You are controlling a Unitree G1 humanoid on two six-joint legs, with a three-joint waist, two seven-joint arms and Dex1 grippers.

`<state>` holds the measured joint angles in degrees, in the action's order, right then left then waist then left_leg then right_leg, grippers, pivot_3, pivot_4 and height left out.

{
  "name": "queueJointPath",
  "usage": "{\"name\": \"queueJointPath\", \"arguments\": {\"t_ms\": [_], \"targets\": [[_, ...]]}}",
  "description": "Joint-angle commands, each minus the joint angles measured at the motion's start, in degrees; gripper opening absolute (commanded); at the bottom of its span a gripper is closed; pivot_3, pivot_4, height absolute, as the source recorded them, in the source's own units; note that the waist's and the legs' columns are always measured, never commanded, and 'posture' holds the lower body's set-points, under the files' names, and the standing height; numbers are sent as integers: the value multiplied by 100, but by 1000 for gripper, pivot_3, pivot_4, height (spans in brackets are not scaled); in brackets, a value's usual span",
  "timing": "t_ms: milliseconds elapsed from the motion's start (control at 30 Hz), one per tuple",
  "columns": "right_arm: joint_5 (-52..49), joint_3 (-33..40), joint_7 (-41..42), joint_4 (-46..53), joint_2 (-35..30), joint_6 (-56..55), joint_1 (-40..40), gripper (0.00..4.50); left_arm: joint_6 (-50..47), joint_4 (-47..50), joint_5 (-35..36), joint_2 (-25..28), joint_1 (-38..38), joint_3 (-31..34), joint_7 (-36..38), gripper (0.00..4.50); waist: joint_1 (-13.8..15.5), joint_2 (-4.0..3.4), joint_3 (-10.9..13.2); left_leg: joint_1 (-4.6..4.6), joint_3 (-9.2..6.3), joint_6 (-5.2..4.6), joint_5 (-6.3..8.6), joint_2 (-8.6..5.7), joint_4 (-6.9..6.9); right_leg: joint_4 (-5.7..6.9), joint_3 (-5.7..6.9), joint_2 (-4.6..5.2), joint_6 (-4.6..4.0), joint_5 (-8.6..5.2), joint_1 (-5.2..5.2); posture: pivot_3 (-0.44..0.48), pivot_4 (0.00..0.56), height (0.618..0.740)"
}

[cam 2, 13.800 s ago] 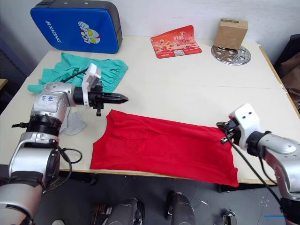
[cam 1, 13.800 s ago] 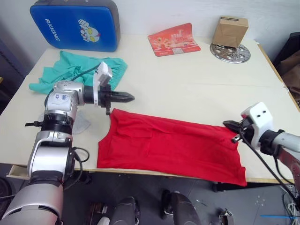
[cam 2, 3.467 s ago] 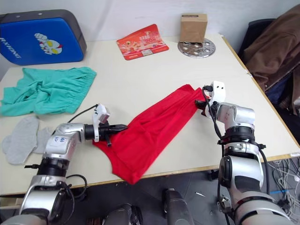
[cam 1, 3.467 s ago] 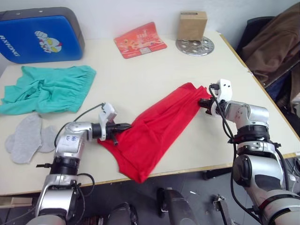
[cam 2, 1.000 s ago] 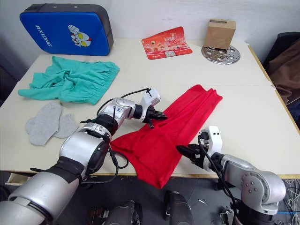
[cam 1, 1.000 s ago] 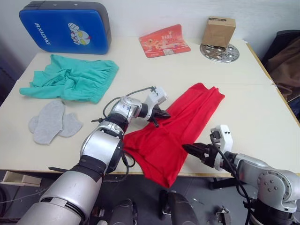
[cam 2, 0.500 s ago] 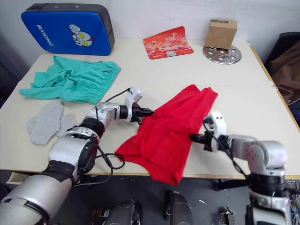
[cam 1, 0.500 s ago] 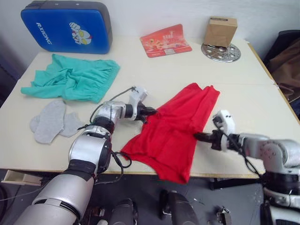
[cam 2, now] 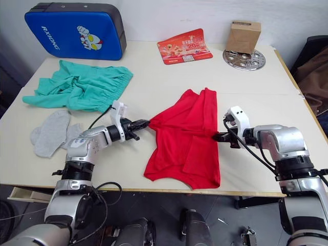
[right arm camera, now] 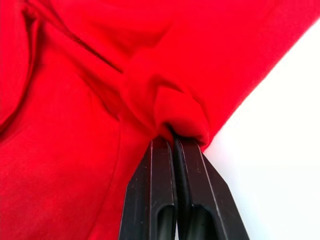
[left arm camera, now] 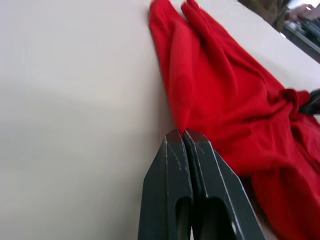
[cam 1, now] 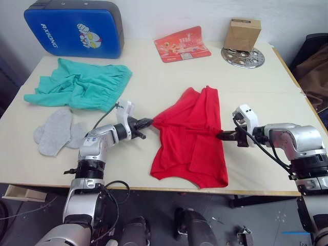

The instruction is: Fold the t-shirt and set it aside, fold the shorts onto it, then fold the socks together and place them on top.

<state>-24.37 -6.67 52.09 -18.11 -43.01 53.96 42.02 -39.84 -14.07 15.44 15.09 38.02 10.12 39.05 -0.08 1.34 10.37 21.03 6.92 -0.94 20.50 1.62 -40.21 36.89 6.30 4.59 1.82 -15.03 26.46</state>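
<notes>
At the far left of the cream worktop (cam 1: 169, 82) lie the socks (cam 1: 55, 131), two light grey pieces flat and overlapping near the front edge. Just behind them the teal-green shorts (cam 1: 82, 88) sit crumpled, waistband toward the middle of the worktop. Behind the shorts, a blue padded case (cam 1: 74, 28) with a cartoon figure leans at the back left corner.

The left gripper (cam 1: 148, 122) reaches in low over the worktop from beside the socks. Its black fingers (left arm camera: 172, 180) are pressed together, and a corner of the red t-shirt (cam 1: 192, 134) runs right into their tips; the wrist view suggests the cloth is pinched there, though the contact itself is hard to make out.

The t-shirt lies in the middle of the worktop toward the front, partly folded on itself, one layer doubled over the other with loose wrinkles, its lower edge near the worktop's front edge.

Behind it, at the back, a red printed card (cam 1: 182, 43) lies flat.

The right gripper (cam 1: 220, 135) meets the shirt's right edge, fingers (right arm camera: 160, 190) together and clamped on a bunched fold of red cloth.

At the back right, a brown cardboard box (cam 1: 243, 34) stands on a perforated round metal plate (cam 1: 244, 57).
</notes>
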Motion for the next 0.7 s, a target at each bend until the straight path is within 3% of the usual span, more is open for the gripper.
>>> {"name": "queueJointPath", "arguments": {"t_ms": [33,267,500,633,700], "targets": [[143,-4,292,-5,-41,-311,123,34,-237,744,257,27,-220,96,-294,0,6,0,0,0,0,1,0,0,1,-1,1,-1,0,0,0,0,150,740],[333,-142,703,406,-143,-522,-220,34,-587,1087,595,-40,-393,-98,-444,0,13,-1,0,1,-2,3,0,1,3,-5,3,-2,0,0,0,0,150,740],[382,18,497,829,-156,-446,-732,34,-138,76,442,7,177,-602,-116,0,38,0,0,-1,-1,4,-1,-1,2,-5,5,-3,0,0,-2,0,150,740],[132,499,347,1312,-244,-173,-1050,969,123,-447,431,82,478,-655,62,0,70,0,0,-1,-1,4,-1,-1,2,-5,5,-3,0,0,-3,0,150,740],[-14,763,366,1779,-402,-113,-1316,1675,247,-527,398,244,529,-743,283,587,89,-1,0,0,-1,4,-1,-2,2,-5,5,-3,0,0,-2,0,150,740]]}}
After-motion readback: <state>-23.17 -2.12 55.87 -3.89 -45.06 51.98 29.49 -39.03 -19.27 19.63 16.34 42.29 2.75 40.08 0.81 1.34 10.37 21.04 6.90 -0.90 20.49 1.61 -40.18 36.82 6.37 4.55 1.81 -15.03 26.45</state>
